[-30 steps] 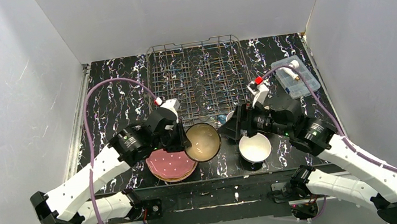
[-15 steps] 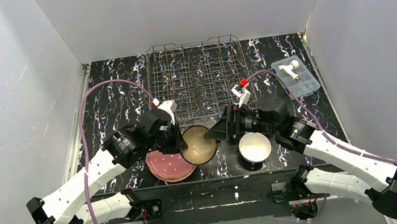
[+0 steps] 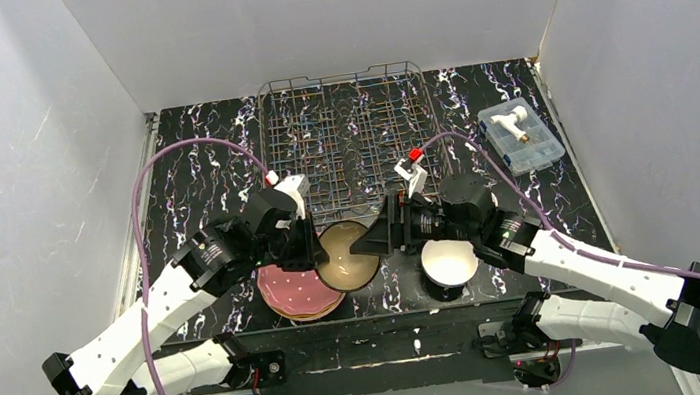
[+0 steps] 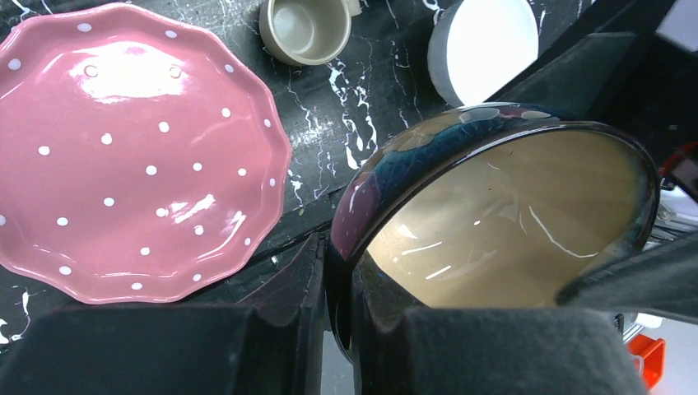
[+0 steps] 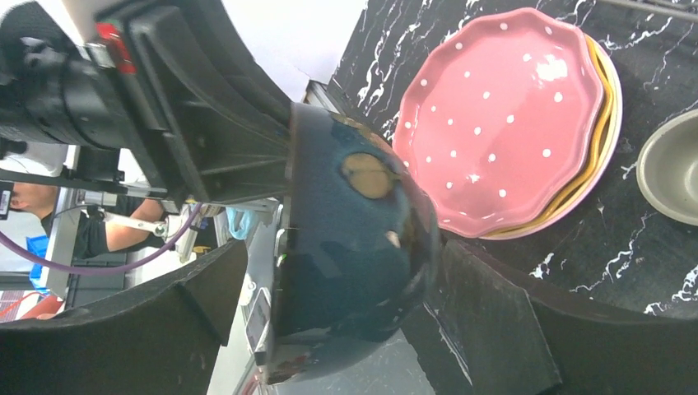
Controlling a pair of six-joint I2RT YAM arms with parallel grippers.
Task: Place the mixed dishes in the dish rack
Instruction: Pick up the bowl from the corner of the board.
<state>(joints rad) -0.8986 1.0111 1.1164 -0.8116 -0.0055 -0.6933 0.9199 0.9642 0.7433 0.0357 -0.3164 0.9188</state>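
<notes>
Bowl (image 3: 348,256) in left gripper (image 3: 316,250); right (image 5: 354,280) wide, touching?

The black marbled table (image 3: 192,177) carries the rack (image 3: 347,127) at the back, plates (image 3: 293,295), white bowl (image 3: 450,261) and mug (image 4: 306,30) near, box (image 3: 521,134) far right.

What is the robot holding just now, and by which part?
The left gripper pinches the teal bowl by its rim. The right gripper is open around the bowl, not gripping.

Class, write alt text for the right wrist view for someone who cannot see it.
A dark blue bowl, gripped at its rim by the left hand, hangs between the fingers of the open right hand. Beyond, a pink dotted plate tops a stack on the black table.
</notes>
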